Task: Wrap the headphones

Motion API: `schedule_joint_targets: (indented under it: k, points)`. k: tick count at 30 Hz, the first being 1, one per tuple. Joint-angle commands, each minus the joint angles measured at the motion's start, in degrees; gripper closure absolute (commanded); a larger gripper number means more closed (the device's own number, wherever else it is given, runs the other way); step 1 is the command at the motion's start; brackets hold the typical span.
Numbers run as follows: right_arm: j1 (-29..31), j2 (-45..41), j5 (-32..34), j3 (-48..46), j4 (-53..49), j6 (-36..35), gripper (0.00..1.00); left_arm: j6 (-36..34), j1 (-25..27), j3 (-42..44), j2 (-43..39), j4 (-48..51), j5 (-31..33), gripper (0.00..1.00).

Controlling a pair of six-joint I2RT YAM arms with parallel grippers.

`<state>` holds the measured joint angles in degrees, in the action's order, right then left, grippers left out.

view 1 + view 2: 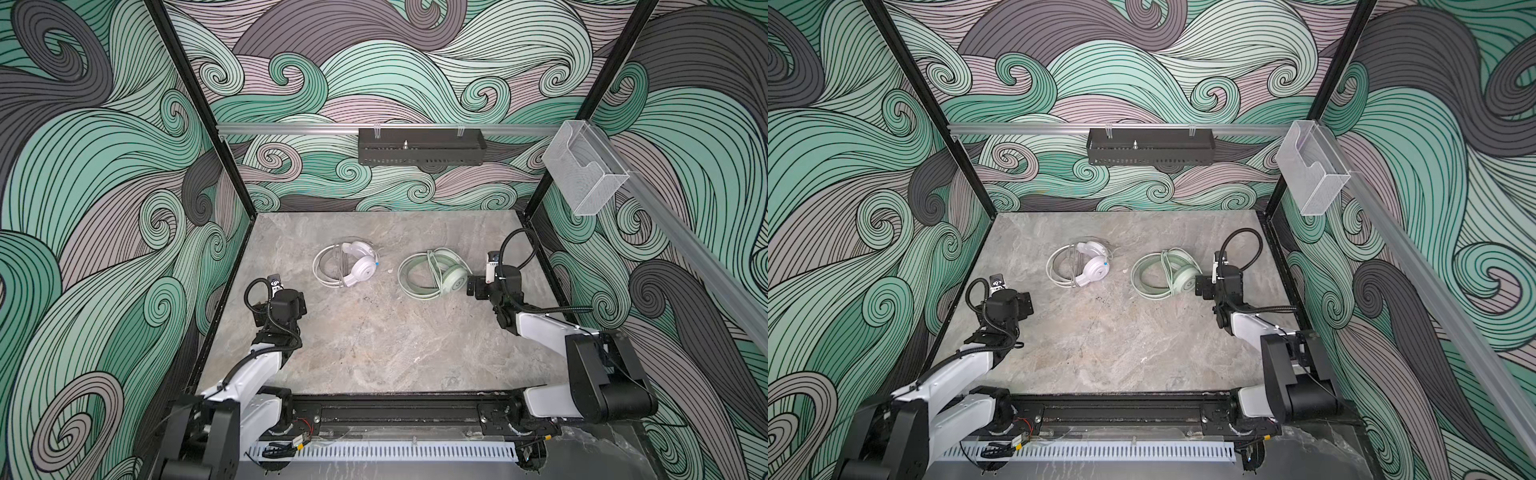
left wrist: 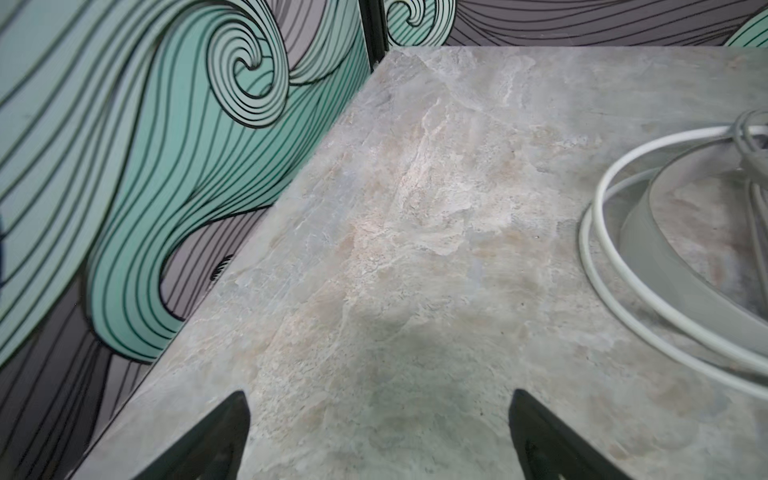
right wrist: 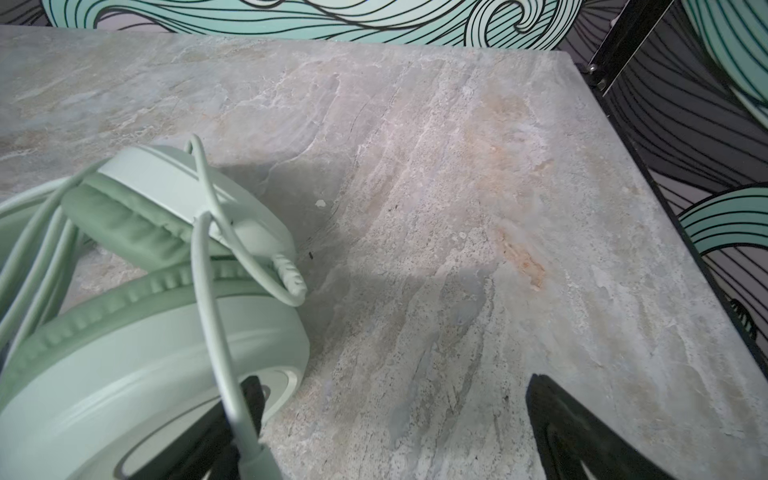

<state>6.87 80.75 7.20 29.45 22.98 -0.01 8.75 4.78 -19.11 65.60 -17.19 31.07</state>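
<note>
Since the white plastic over-ear headset (image 1: 353, 264), at about eleven o'clock from the middle of the grey stone-patterned table (image 1: 374, 340), and the pale mint-green over-ear headset (image 1: 436, 274), at about one o'clock, both lie with thin cables looped around their headbands, the wrapping looks all but done. The right gripper (image 3: 395, 380), spread wide and empty, sits at three o'clock of the mint headset with the mint cable (image 3: 212, 266) crossing one of its fingers (image 3: 257, 395), so the next move likely calls for clearing it without a snag; the left gripper (image 2: 378, 401), also wide and empty, hovers at eight o'clock of the white headset. No brand or writing can be read, only a small emblem (image 1: 365, 272) on the white earcup.
</note>
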Motion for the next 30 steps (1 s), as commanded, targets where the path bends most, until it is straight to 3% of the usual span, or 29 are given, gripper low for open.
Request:
schedule_joint_targets:
  k: [1,7,9,12,16,23,30]
  points:
    - [-1.8,1.0,-2.6,0.8,4.4,0.4,0.01,-3.3,-2.0,-3.7,8.0,-14.4,-6.1,0.01]
    - [-2.0,-2.0,-5.1,-3.0,8.4,-0.4,0.01,-4.5,-5.9,-4.7,19.4,-24.4,-17.2,0.02]
    - [-2.3,-2.8,-6.4,-4.1,9.7,-0.4,0.01,-5.1,-6.3,-5.0,22.8,-28.2,-17.2,0.02]
    - [-2.6,-2.5,-6.7,-4.0,9.8,-0.9,0.01,-4.2,-6.3,-7.7,21.5,-20.4,-17.9,0.01]
    - [-2.6,-0.5,-10.0,-1.8,8.1,-3.2,0.01,-4.4,-6.4,-7.3,21.8,-21.8,-17.8,0.01]
    - [-2.6,-2.1,-5.5,-3.4,9.3,-2.7,0.01,-4.5,-6.3,-7.4,21.7,-21.6,-17.9,0.01]
    - [-2.3,-1.5,-5.8,-3.7,11.2,-4.5,0.01,-4.5,-6.3,-7.5,21.7,-21.4,-17.9,0.01]
